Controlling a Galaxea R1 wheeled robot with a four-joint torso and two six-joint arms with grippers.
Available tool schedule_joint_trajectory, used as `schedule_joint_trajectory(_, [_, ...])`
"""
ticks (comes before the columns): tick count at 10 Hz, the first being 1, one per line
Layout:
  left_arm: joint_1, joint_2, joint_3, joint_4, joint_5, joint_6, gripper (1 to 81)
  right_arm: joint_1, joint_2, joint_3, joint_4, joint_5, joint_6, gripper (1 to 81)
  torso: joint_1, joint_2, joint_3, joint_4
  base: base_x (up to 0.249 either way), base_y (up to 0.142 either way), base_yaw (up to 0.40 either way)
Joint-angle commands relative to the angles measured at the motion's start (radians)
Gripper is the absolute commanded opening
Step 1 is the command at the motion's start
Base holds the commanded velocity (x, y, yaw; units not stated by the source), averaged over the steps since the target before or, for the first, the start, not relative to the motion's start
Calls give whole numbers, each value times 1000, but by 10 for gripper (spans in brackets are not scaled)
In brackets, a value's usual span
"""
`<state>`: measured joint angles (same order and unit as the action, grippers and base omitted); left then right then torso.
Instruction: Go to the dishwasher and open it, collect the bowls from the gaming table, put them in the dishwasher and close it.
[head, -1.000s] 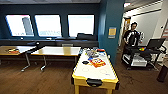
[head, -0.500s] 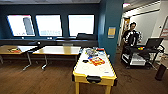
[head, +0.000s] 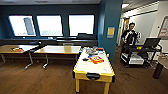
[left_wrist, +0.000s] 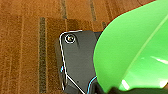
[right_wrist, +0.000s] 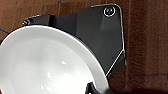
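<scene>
Above brown carpet, green bowl (left_wrist: 130, 50) and white bowl (right_wrist: 47, 62) seem gripped; fingers unclear.

No readable text, label or number anywhere.

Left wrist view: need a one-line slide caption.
Green bowl carried close at the left arm's wrist camera, above brown striped carpet.

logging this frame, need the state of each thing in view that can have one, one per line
green bowl: off the floor, close to the left wrist camera
white bowl: empty, off the floor, close to the right wrist camera
gaming table: upright, small items on its far end
laptop: open, on the cart
person: standing behind the cart
</scene>
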<state>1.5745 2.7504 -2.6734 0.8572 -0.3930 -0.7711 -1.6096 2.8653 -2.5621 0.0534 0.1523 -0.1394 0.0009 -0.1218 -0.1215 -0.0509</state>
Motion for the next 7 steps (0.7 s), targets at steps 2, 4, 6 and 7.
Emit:
schedule_joint_trajectory(2, [-44, -24, -13, 8, 20, 4, 10, 41, -10, 1, -15, -49, -3, 10, 0, 0, 0, 0, -133, 0, 0])
schedule_joint_trajectory(4, [-44, -23, -13, 8, 20, 4, 10, 41, -8, 1, -14, -48, -3, 10, -1, -1, 0, 0, 0, 0, 0])
schedule_joint_trajectory(6, [-44, -20, -13, 6, 23, 4, 10, 41, -8, -1, -14, -48, -3, 10, -1, -1, 0, 0, 0, 0, 0])
schedule_joint_trajectory(7, [-44, -20, -13, 3, 23, 3, 10, 44, -7, -1, -14, -50, -3, 10, -1, -1, 0, 0, 0, 0, 0])
